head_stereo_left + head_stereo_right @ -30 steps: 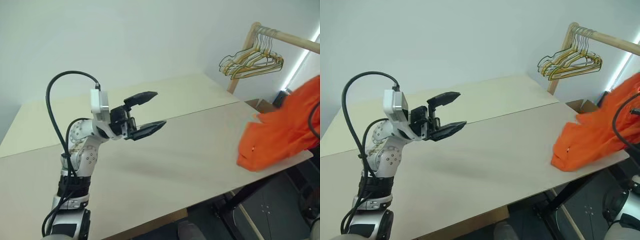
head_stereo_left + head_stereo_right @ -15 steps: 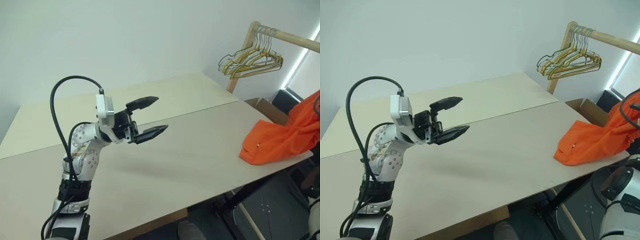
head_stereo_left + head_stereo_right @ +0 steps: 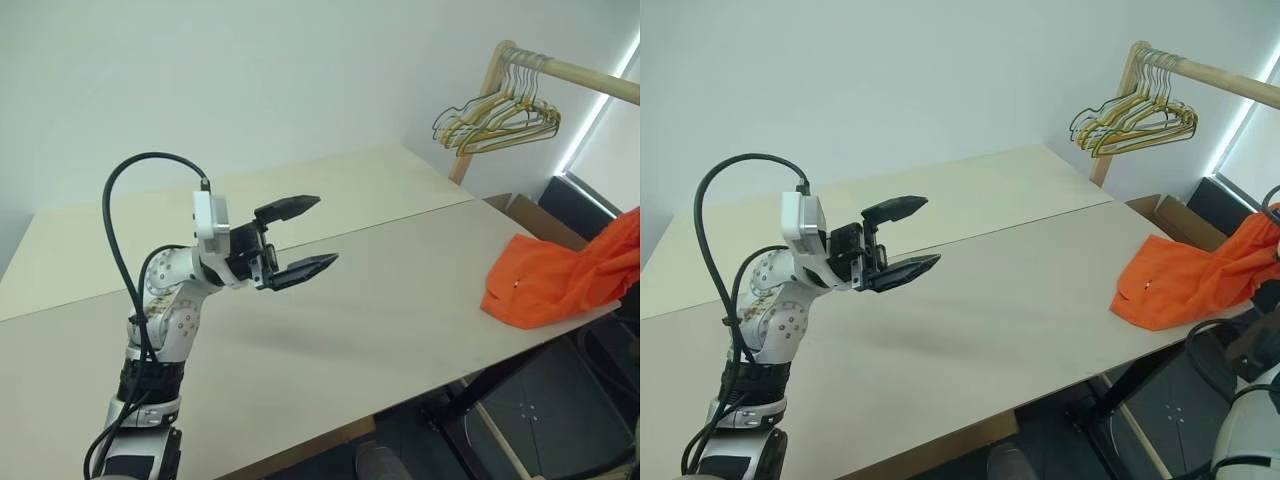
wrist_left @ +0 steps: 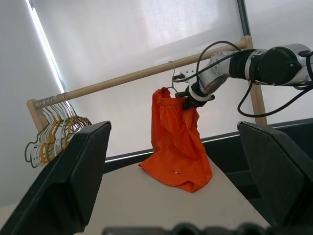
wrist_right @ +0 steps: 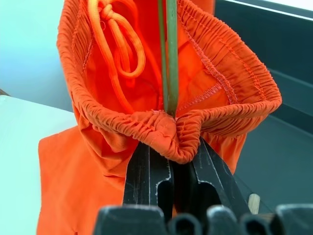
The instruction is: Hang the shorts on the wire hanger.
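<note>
Pinching the shorts [image 4: 176, 147] and wire hanger [image 5: 170, 58], right fingers [image 5: 146, 178]

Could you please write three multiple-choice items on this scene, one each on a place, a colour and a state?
1. Where does the lower end of the shorts rest?
A. on the table's far right edge
B. on the floor
C. on the table's middle

2. What colour are the shorts?
A. blue
B. orange
C. white

3. How is the right end effector?
A. wide open
B. shut on a box
C. shut on the shorts' waistband and the wire hanger

Key: 1 A, the fabric pools at that edge; 2 B, bright orange in every view; 3 C, the right wrist view shows its fingers pinching both.
</note>
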Robot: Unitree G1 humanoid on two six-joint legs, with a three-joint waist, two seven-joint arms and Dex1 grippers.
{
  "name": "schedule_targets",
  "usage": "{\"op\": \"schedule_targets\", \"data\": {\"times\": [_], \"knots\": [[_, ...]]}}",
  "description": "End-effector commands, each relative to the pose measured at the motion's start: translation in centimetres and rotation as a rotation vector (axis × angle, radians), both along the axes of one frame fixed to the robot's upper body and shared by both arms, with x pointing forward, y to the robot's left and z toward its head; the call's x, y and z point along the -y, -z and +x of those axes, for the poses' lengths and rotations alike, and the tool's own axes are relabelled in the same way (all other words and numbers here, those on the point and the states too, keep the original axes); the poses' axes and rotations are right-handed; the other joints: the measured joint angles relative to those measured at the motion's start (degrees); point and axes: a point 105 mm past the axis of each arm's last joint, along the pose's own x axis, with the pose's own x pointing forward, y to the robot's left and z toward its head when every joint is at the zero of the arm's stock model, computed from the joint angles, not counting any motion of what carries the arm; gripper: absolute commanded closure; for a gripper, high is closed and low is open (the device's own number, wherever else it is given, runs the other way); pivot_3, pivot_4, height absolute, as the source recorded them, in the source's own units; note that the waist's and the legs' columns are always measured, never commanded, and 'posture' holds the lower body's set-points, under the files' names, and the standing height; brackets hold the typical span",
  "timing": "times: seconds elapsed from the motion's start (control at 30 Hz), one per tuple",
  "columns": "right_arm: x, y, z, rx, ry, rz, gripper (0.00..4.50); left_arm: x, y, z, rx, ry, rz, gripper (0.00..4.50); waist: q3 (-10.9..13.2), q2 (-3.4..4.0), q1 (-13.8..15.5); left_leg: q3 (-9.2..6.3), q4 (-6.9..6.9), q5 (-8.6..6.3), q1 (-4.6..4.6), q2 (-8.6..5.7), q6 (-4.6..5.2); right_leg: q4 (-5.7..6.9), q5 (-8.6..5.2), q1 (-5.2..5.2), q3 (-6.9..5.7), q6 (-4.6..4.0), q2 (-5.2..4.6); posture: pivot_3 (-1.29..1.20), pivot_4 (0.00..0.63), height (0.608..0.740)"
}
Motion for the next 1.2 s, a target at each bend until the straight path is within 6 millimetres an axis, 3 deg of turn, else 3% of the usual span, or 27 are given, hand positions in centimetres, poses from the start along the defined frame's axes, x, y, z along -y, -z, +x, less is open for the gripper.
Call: {"op": "schedule_targets", "data": {"times": [0.03, 0.33, 0.53, 0.77, 1.1, 1.2], "knots": [[0.0, -1.3, 0.4, 0.042, 0.008, -0.025, 4.50, -0.1, -1.1, -0.6, 0.061, 0.005, -0.028, 0.01, 0.0, -0.01, 0.1, 0.02, 0.00, 0.00, 0.00, 0.00, 0.00, -0.02, 0.02, 0.00, 0.03, 0.03, 0.00, -0.19, 0.000, 0.740], [-0.2, -0.2, 0.6, -0.041, 0.001, -0.077, 4.50, -0.1, -1.4, -0.7, 0.072, 0.000, -0.057, 0.01, 0.0, -0.04, 0.3, 0.11, 0.00, 0.00, 0.01, 0.02, 0.00, -0.02, 0.05, 0.00, 0.06, 0.02, 0.02, -0.17, 0.000, 0.740], [0.0, -0.3, 0.3, -0.091, 0.023, -0.128, 2.53, 0.0, -1.4, -0.8, 0.074, -0.004, -0.059, 0.00, 0.0, -0.04, 0.4, 0.10, 0.00, 0.00, 0.00, 0.00, 0.00, -0.03, 0.06, 0.00, 0.08, 0.03, 0.00, -0.17, 0.000, 0.740], [0.7, -2.9, -0.5, -0.132, 0.147, -0.304, 0.09, -0.1, -1.2, -0.8, 0.073, -0.009, -0.054, 0.00, 0.0, -0.03, 0.5, 0.08, 0.00, 0.00, 0.00, 0.00, 0.00, -0.02, 0.06, -0.01, 0.09, 0.03, 0.00, -0.17, 0.000, 0.740], [-1.8, -4.8, -0.5, -0.144, 0.184, -0.425, 0.04, -0.1, -1.3, -0.6, 0.077, -0.002, -0.047, 0.00, 0.0, 0.00, 0.6, 0.05, 0.01, 0.00, 0.00, 0.03, 0.00, 0.02, 0.07, -0.03, 0.10, 0.04, 0.01, -0.19, 0.000, 0.740], [-2.7, -6.3, -0.7, -0.110, 0.192, -0.540, 0.04, -0.1, -1.3, -0.6, 0.078, 0.000, -0.048, 0.00, 0.0, 0.01, 0.6, 0.05, 0.02, 0.00, -0.02, 0.02, 0.00, 0.03, 0.08, -0.04, 0.10, 0.06, -0.02, -0.19, 0.000, 0.740]]}}
